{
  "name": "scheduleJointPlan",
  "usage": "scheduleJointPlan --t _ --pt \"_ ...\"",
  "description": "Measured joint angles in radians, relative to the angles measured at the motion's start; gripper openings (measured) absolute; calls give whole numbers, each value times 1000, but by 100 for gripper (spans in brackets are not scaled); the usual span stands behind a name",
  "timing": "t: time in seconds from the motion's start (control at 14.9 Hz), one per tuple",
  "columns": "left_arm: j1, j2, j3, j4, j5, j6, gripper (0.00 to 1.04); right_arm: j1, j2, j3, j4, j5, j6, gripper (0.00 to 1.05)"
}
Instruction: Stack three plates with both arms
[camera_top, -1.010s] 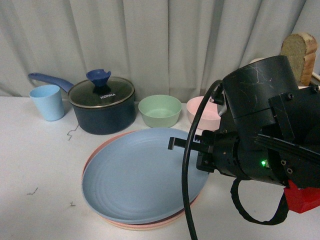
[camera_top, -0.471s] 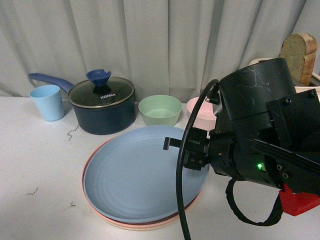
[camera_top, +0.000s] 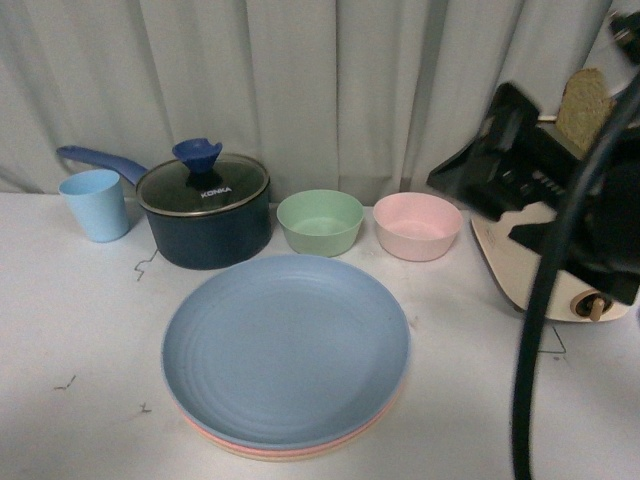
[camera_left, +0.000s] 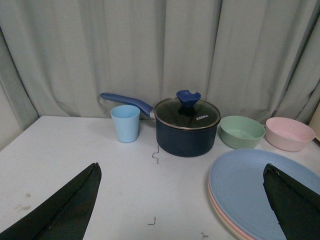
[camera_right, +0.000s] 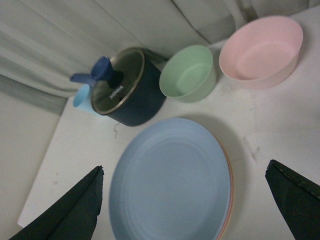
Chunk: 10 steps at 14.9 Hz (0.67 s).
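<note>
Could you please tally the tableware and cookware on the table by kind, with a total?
Plates: 3, stacked, light blue plate on top, with beige and pink rims showing below
Bowls: 2, green bowl and pink bowl
Cups: 1, blue cup
Lidded pots: 1, dark blue pot
Total: 7

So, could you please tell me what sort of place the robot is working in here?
Probably a staged kitchen tabletop rather than a real kitchen: a lidded saucepan, stacked plates and a toaster holding bread sit on a white table, but grey curtains hang behind.
</note>
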Motion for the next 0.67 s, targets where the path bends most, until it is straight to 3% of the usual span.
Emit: scheduleJointPlan --t 0.07,0.13,0.2,0.27,0.4,0.61,0.67 --pt "0 0 0 0 0 0 98 -28 -85 -42 26 -25 -5 98" --pt "0 0 0 0 1 0 98 -23 -129 -126 252 145 -108 88" --pt "0 0 0 0 0 0 98 -55 -218 -240 379 308 -257 76" --pt "0 0 0 -1 -1 0 98 -133 -333 -336 376 353 -407 63" --pt "0 0 0 0 1 0 98 -275 -519 -451 323 253 -526 39" --pt "0 0 0 0 0 0 98 -283 -792 -564 140 225 -572 1" --pt "0 0 0 0 0 0 98 -283 -901 -581 55 227 -579 2"
